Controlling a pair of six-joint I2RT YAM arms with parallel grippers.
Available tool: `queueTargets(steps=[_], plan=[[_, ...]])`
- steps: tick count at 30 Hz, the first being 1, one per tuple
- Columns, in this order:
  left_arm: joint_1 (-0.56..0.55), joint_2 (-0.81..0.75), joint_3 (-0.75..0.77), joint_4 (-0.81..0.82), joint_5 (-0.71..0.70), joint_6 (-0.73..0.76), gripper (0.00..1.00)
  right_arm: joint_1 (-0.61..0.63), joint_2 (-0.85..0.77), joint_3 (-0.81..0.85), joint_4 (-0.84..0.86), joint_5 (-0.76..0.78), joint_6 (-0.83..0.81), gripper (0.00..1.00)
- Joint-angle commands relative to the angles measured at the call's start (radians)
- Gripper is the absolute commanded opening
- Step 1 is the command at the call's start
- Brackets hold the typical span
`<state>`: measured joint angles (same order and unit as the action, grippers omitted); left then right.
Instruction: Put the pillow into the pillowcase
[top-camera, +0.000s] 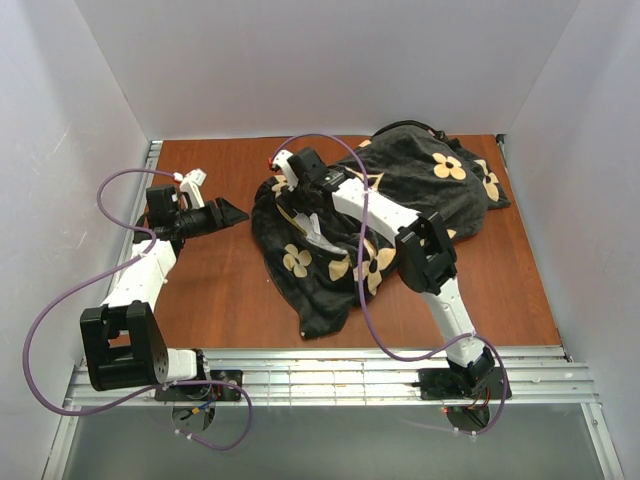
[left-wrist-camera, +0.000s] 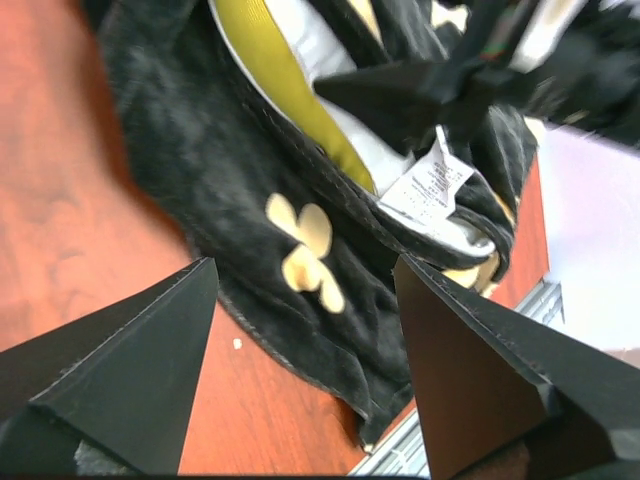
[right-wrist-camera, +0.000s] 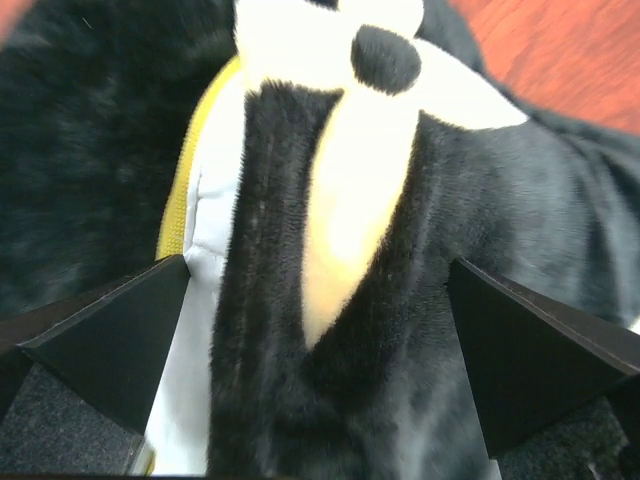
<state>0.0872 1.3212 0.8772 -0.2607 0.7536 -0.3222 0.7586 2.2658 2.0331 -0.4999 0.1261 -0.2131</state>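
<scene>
The black pillowcase (top-camera: 410, 190) with tan flowers lies bunched on the middle and right of the table. The pillow (top-camera: 318, 238) is mostly inside it; only a strip of white shows at the opening. In the left wrist view the pillow's yellow band (left-wrist-camera: 270, 60) and a white tag (left-wrist-camera: 430, 185) show inside the pillowcase (left-wrist-camera: 200, 150). My left gripper (top-camera: 238, 212) (left-wrist-camera: 306, 262) is open and empty, just left of the pillowcase. My right gripper (top-camera: 288, 196) (right-wrist-camera: 318, 262) is open, its fingers astride a fold of the pillowcase (right-wrist-camera: 400, 330) at the opening, next to the pillow (right-wrist-camera: 215, 220).
The brown wooden table (top-camera: 210, 290) is enclosed by white walls on three sides. A metal rail (top-camera: 330, 365) runs along the near edge. The right arm (top-camera: 420, 250) lies across the pillowcase, with purple cables looping over it.
</scene>
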Motion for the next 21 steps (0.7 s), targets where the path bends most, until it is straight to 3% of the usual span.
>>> queueTargets(steps=[1, 7, 14, 21], plan=[[0.028, -0.028, -0.007, -0.011, -0.016, 0.011, 0.69, 0.015, 0.023, 0.087, -0.042, 0.086, -0.026, 0.99], [0.043, -0.019, -0.029, -0.011, -0.017, 0.015, 0.7, 0.015, 0.126, 0.059, -0.057, 0.075, -0.043, 0.99], [0.054, -0.033, -0.043, -0.012, -0.013, 0.029, 0.7, 0.01, 0.043, -0.028, -0.065, -0.08, -0.011, 0.99], [0.057, -0.03, -0.037, -0.035, -0.048, 0.041, 0.71, 0.01, 0.181, -0.017, -0.124, -0.178, 0.003, 0.99]])
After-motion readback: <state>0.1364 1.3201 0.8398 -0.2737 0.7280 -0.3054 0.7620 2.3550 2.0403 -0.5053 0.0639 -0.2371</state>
